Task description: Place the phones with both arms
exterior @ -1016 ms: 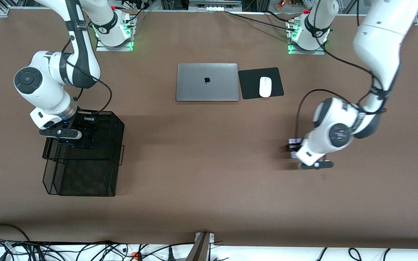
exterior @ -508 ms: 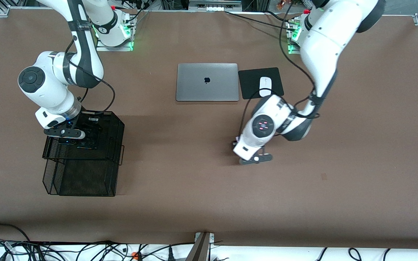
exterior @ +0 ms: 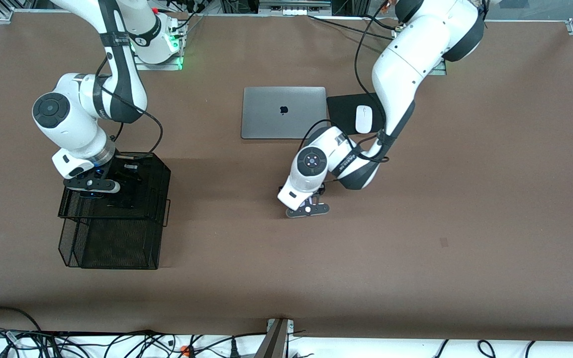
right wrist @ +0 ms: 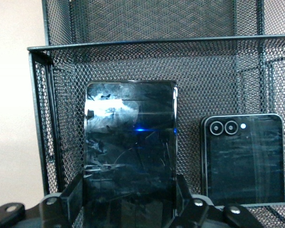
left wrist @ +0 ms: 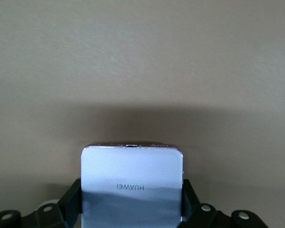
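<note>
While the right gripper point(right wrist: 128, 209) clamps the long black slab phone point(right wrist: 129, 152) over the black wire-mesh basket point(exterior: 117, 238) near the table's right-arm edge, the left gripper point(left wrist: 132, 213), closed on the pale lavender-white squarish phone point(left wrist: 132, 185) over mid-table, should carry it level.

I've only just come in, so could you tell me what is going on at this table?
Two arms are putting phones away. The right tool is shut on a long black phone over the upper tier of the black mesh tray, where a small squarish black phone already lies. The left tool is shut on a pale lavender-white phone over bare table, nearer the front camera than the closed laptop.
</note>
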Controlling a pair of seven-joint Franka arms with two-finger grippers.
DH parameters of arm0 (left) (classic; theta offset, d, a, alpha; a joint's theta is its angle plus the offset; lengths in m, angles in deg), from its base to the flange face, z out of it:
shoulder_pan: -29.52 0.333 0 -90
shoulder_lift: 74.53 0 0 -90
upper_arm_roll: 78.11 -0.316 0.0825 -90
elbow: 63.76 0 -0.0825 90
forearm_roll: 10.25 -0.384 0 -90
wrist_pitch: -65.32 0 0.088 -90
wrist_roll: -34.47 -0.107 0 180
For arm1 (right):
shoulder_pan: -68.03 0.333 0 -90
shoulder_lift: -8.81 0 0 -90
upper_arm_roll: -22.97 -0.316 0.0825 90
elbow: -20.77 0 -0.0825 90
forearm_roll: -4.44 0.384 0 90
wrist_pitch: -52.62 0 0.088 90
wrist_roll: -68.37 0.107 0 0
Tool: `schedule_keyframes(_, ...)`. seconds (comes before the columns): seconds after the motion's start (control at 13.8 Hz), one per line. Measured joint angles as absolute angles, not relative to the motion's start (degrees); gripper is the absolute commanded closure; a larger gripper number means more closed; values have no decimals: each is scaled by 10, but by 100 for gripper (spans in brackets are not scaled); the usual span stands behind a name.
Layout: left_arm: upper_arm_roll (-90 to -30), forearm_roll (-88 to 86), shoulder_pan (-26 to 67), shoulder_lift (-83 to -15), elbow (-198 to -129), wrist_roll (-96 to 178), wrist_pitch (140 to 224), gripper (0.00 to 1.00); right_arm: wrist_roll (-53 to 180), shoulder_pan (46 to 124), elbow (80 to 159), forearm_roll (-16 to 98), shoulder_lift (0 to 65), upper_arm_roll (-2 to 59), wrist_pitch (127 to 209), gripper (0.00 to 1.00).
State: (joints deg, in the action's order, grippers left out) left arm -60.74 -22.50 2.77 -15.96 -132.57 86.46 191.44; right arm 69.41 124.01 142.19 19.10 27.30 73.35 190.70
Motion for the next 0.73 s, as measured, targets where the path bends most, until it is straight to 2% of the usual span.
schedule_keyframes(0.07,-608,-225,23,-160,-1325,870,1914,100,694,1240,1422,191,273,734,1908,6)
schedule_keyframes(0.15,-608,-225,18,-159,-1325,873,1914,100,694,1240,1421,191,273,734,1909,1)
schedule_keyframes(0.36,-610,-225,4,-159,-1325,883,1915,100,694,1240,1416,191,273,734,1910,1)
schedule_keyframes(0.44,-611,-225,1,-159,-1324,883,1915,48,694,1241,1413,191,273,734,1910,1)
schedule_keyframes(0.51,-613,-225,-1,-159,-1324,884,1915,0,694,1242,1402,191,272,734,1903,1)
schedule_keyframes(0.73,-624,-225,-2,-159,-1321,885,1915,0,701,1243,1321,191,271,735,1791,0)
